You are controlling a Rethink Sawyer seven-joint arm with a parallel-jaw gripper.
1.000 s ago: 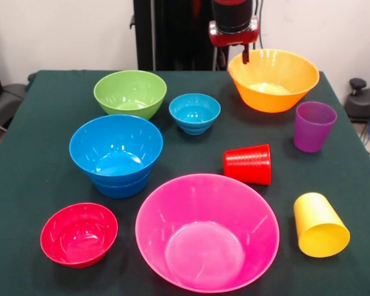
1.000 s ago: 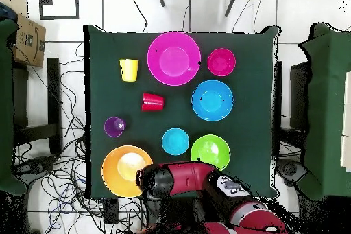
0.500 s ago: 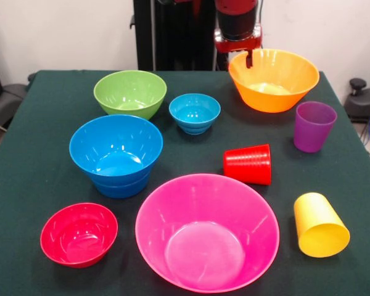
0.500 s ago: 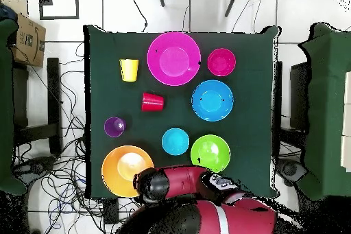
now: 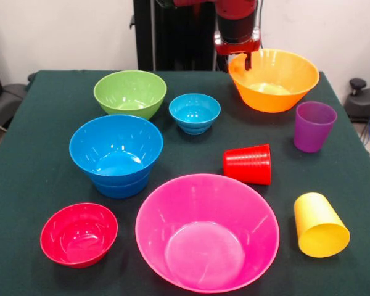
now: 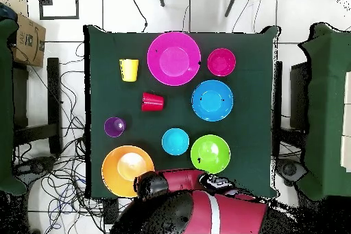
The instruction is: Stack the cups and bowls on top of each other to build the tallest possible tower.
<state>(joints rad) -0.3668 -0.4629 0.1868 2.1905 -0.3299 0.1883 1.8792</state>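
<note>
Bowls and cups are spread singly over the green counter. The tool is seen in the front view at the far rim of the orange bowl, on the bowl's left side; one dark finger hangs just inside that rim, while the rest is hidden behind the bowl wall, so whether the tool is spread or pressed together cannot be told. In the overhead view the arm's head overlaps the orange bowl's edge nearest the base.

The purple cup stands upright just in front of the orange bowl, to its right. The red cup lies on its side near the counter's middle, and the yellow cup lies on its side at the near right, mouth toward the camera. The small light-blue bowl sits left of the orange bowl, with the green bowl beyond it to the left. The larger blue bowl is a single bowl, well apart from the tool. The large pink bowl and the small red bowl rest at the near edge.
</note>
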